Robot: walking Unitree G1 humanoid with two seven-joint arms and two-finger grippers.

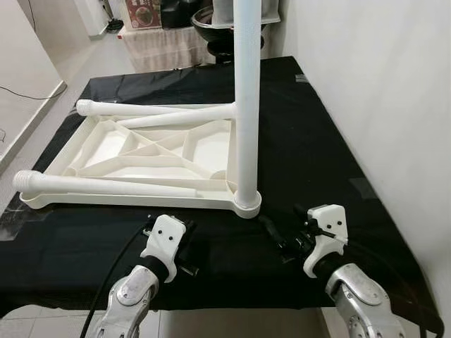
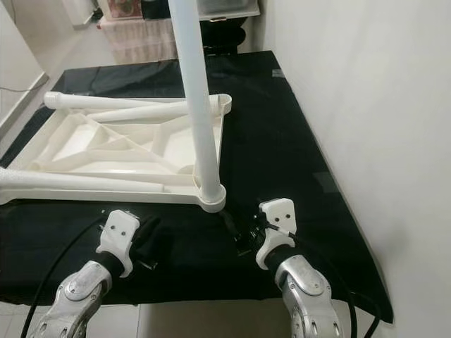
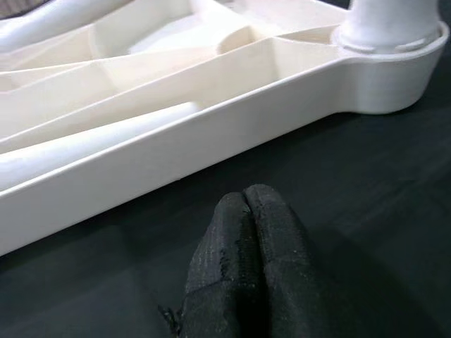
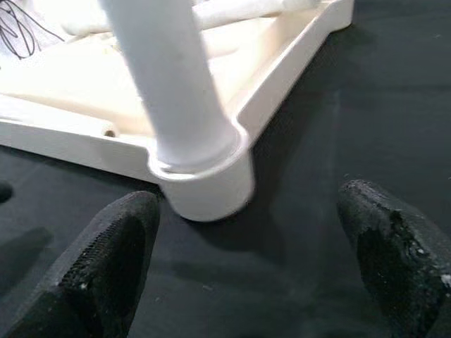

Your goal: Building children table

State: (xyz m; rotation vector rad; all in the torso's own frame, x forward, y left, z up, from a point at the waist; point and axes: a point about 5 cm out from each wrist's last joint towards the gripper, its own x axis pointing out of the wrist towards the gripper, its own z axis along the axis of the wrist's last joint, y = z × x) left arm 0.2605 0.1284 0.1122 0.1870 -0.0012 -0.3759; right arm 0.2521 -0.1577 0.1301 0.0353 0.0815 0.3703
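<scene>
One upturned white tabletop (image 1: 151, 151), one leg standing upright (image 1: 246, 98), three legs lying flat (image 1: 158, 109), one black cloth (image 1: 310, 148), two end effectors (image 1: 184, 248).

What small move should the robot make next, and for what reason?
Probably move the left gripper forward and open it to take the loose leg lying along the tabletop's near edge. One leg already stands upright in its corner socket; the left gripper is shut and empty, while the right gripper is open near that socket.
</scene>
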